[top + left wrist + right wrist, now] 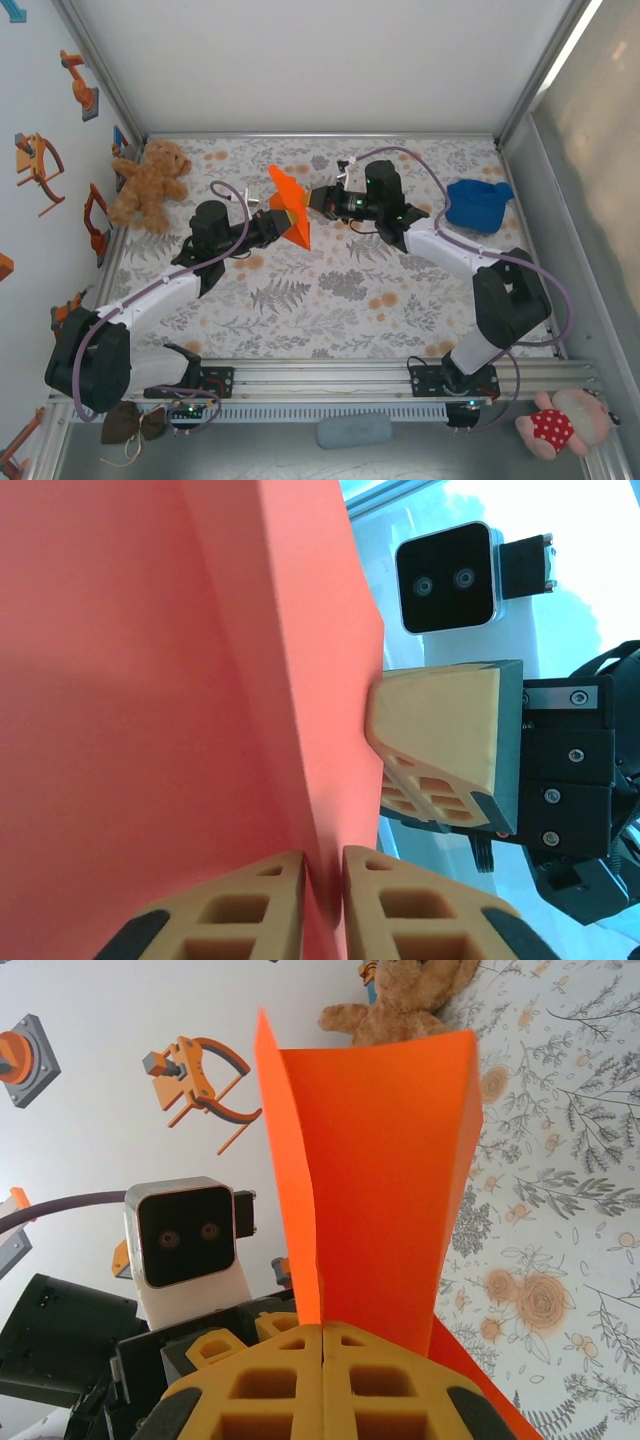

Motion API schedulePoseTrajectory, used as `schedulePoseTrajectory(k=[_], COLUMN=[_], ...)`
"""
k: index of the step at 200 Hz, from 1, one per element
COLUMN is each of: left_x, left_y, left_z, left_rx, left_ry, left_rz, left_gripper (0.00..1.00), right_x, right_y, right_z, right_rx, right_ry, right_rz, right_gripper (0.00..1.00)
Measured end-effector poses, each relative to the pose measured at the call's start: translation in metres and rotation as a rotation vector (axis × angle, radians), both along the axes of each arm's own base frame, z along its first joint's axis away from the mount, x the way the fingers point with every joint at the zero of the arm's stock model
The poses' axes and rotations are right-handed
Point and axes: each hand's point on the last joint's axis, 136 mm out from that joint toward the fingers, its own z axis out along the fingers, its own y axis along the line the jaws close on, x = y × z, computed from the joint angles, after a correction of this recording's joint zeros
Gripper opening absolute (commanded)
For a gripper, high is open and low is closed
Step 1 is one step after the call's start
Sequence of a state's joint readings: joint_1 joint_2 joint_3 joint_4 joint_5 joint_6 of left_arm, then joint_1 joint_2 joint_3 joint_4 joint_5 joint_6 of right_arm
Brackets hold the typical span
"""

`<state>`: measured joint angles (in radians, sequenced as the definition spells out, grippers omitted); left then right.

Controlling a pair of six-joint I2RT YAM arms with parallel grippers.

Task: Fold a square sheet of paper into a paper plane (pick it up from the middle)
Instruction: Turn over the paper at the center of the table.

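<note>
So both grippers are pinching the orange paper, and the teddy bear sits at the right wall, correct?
No: the teddy bear sits at the left wall, as the top view shows; the blue cloth is what lies on the right. Only the right gripper pinches the paper; the left gripper is still closing on it.

The sheet of paper (288,190) stands off the table (400,300), held by the right gripper on its right, with the left gripper (283,222) on its left still closing on it. The teddy bear (150,185) lies well left of the left gripper, and the cloth lump (478,203) well right of the right gripper.
</note>
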<state>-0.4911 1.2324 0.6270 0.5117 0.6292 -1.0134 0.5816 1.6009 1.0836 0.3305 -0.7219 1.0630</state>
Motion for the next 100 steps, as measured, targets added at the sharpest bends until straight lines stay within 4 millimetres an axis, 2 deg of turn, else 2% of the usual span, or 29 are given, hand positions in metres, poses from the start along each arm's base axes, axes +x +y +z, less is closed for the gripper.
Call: schedulePoseTrajectory(k=[36, 62, 100], left_x=[-0.001, -0.002, -0.001], left_y=[0.001, 0.001, 0.003], left_z=[0.003, 0.011, 0.011], left_rx=[0.003, 0.0, 0.042], left_ry=[-0.012, -0.038, -0.037], left_rz=[-0.001, -0.002, 0.005], left_gripper=[0.1, 0.07, 0.07], right_x=[0.0, 0.001, 0.008], right_y=[-0.008, -0.019, -0.041], right_z=[-0.006, 0.0, 0.008], right_rx=[-0.038, -0.053, -0.092], right_ry=[0.021, 0.006, -0.032], right_rz=[-0.015, -0.04, -0.104], right_gripper=[0.22, 0.3, 0.33])
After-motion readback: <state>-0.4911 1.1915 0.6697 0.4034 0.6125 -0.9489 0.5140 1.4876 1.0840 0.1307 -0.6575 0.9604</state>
